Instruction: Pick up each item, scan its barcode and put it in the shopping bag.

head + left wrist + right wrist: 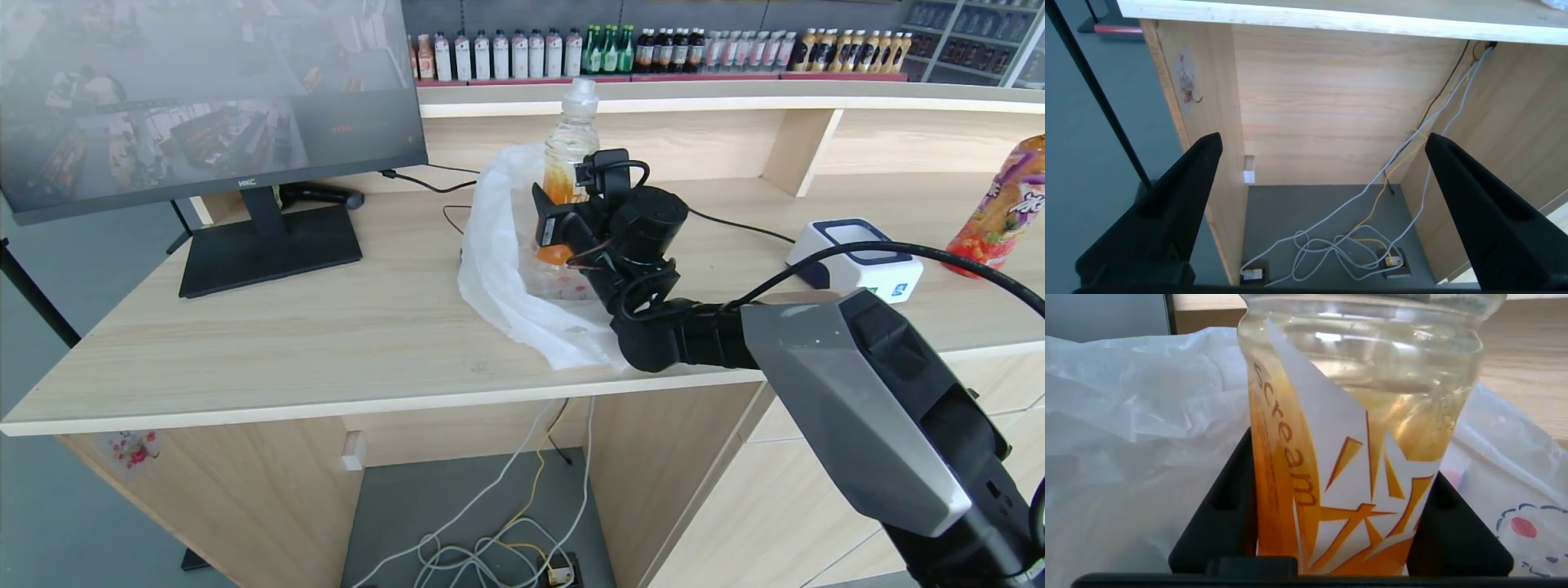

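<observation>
- The right gripper [557, 233] is clamped on a clear drink bottle [571, 139]. Its two black fingers [1221, 510] press on opposite sides of the orange-and-white label, low on the bottle's body.
- The bottle stands upright, and its pale cap and neck rise well above the gripper.
- The bottle's lower part sits inside the open mouth of the white plastic shopping bag [498, 269], with the crumpled film rising around and behind it. Whether the base touches the bag's floor cannot be told, as the wrist hides it.
- In the right wrist view the bottle [1355, 416] has clear liquid above the label, and the bag [1127, 416] lies close behind it on both sides.
- The bag rests on the light wooden counter [326, 327], near its middle.
- A white-and-blue barcode scanner [857, 257] sits on the counter to the robot's right of the bag, well apart from the held bottle.
- A second bottle [1000, 204] with a red, orange and purple label stands tilted beyond the scanner at the right edge.
- A monitor [204, 90] on a black stand occupies the counter's left side.
- The left gripper [1323, 147] hangs below the counter edge with its fingers [1184, 204] spread wide and nothing between them. It faces the cabinet recess, where loose cables [1331, 245] lie on the floor.
</observation>
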